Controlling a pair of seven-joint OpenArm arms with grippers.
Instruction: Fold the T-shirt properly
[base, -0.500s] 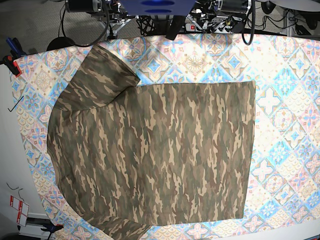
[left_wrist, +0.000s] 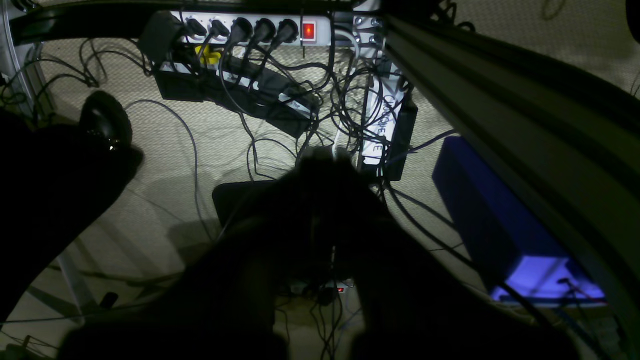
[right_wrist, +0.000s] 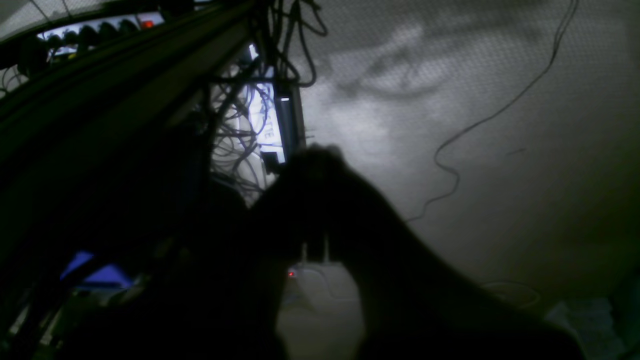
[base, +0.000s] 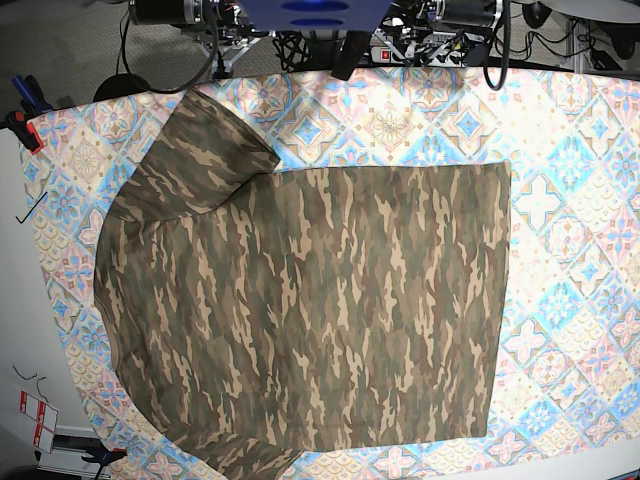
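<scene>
- The T-shirt (base: 310, 300) lies spread flat on the patterned cloth (base: 570, 300) that covers the table, filling most of the base view.
- No fold is visible. The body is a single flat panel and one sleeve (base: 205, 150) extends toward the upper left. By this evidence the task has not begun; every fold remains to be made.
- The left gripper (left_wrist: 332, 160) and right gripper (right_wrist: 315, 155) are parked off the table, with both wrist views showing floor, cables and a power strip (left_wrist: 255, 27). Each set of jaws is closed, and neither holds anything.
- Edges: the hem forms a straight line on the base view's right. The upper edge is also straight. The lower left corner reaches the frame bottom, so its outline there is cut off.
- Open room: a wide band of bare cloth lies beyond the hem and along the top. The left side and bottom offer little margin, so approaches from the hem side appear least obstructed.
</scene>
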